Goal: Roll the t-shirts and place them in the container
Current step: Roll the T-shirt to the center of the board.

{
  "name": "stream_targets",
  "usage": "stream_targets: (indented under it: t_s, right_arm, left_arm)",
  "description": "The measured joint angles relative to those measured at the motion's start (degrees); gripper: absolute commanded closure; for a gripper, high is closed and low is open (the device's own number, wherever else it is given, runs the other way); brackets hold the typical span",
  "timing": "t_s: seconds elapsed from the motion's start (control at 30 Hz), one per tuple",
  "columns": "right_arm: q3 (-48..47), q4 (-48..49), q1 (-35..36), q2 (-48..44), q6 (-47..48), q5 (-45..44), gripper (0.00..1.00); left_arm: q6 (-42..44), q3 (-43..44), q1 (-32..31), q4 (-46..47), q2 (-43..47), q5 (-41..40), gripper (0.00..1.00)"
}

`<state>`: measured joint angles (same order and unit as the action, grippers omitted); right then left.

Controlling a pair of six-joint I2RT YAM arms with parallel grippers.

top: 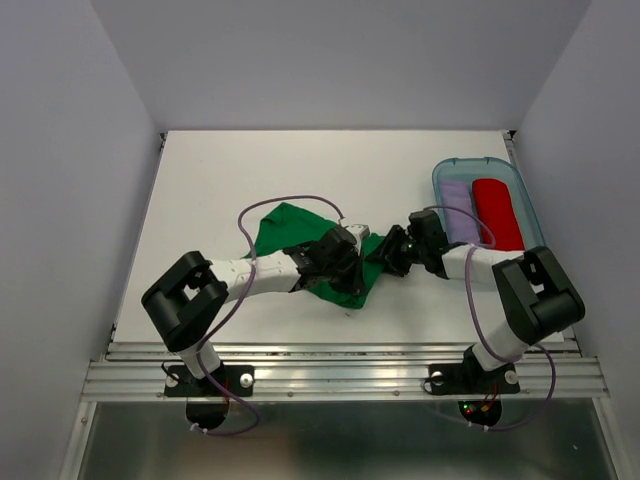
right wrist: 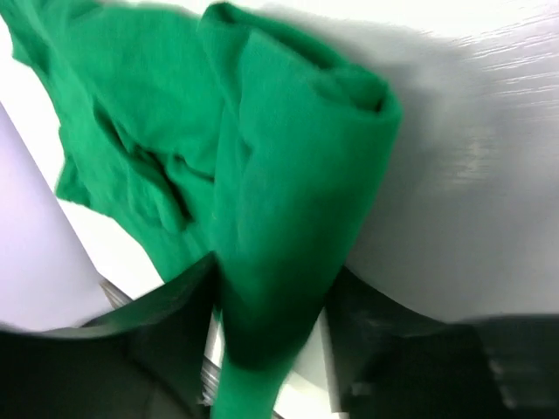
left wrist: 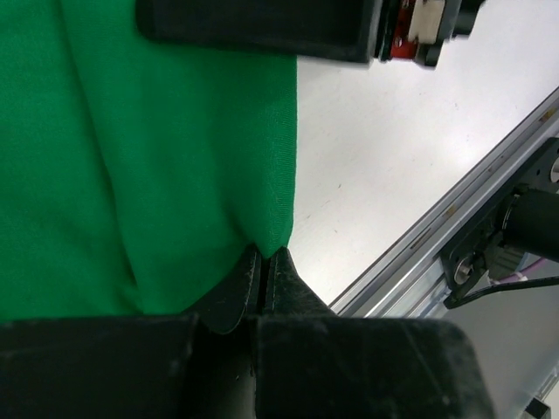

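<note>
A bright green t-shirt (top: 285,228) lies crumpled at the middle of the white table, partly under both arms. My left gripper (top: 352,268) is shut on its edge; in the left wrist view the jaws pinch a corner of the green cloth (left wrist: 175,157) at the left gripper (left wrist: 265,259). My right gripper (top: 383,256) faces it from the right. In the blurred right wrist view, a rolled part of the green t-shirt (right wrist: 297,148) runs between the right gripper (right wrist: 275,266) fingers, which are closing on it. A lilac t-shirt (top: 458,210) and a red t-shirt (top: 495,212) lie rolled in a tray.
The pale blue tray (top: 440,170) stands at the back right of the table. An aluminium rail (top: 340,365) runs along the near table edge, also seen as the rail (left wrist: 454,209) in the left wrist view. Grey walls enclose the table on three sides.
</note>
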<state>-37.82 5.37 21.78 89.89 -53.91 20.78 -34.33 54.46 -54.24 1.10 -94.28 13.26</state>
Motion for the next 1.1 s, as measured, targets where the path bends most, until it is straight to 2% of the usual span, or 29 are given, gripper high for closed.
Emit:
stream_targets:
  t_s: [0.1, 0.13, 0.2, 0.23, 0.3, 0.33, 0.43, 0.47, 0.83, 1.1]
  right_arm:
    - [-0.4, 1.0, 0.1, 1.1, -0.5, -0.1, 0.71]
    - [-0.9, 1.3, 0.1, 1.9, -0.8, -0.1, 0.82]
    - [-1.3, 1.6, 0.1, 2.8, -1.0, 0.0, 0.91]
    - [-1.4, 1.6, 0.1, 3.0, -1.0, 0.0, 0.96]
    - [-1.6, 1.6, 0.4, 3.3, -1.2, 0.2, 0.99]
    - [-1.6, 1.7, 0.8, 3.3, -1.2, 0.2, 0.99]
    - [-1.9, 1.6, 1.3, 3.3, -1.2, 0.2, 0.99]
    - [-2.0, 1.6, 1.6, 3.3, -1.2, 0.0, 0.99]
    - [-3.5, 1.0, 4.2, 3.3, -1.4, -0.5, 0.99]
    - [-4.1, 0.0, 4.2, 3.3, -1.4, -0.7, 0.99]
  left_arm:
    - [0.1, -0.7, 0.0, 0.1, 0.0, 0.3, 1.00]
    - [0.2, -0.9, 0.0, 0.2, 0.0, 0.3, 1.00]
    - [0.5, -1.1, 0.0, 0.3, 0.1, 0.3, 0.98]
    - [0.8, -1.2, 0.0, 0.3, 0.2, 0.3, 0.84]
    - [1.4, -1.4, 0.0, 0.1, 0.4, 0.2, 0.68]
    - [1.6, -1.4, 0.0, -0.1, 0.5, 0.0, 0.50]
    - [2.9, -1.4, 0.0, -2.6, 1.3, -0.6, 0.26]
    - [2.9, -1.4, 0.0, -3.3, 1.6, -0.8, 0.23]
    - [6.1, 7.0, -3.2, -12.7, 2.0, -11.5, 0.21]
    - [6.4, 12.6, -8.0, -15.8, -4.7, -20.2, 0.22]
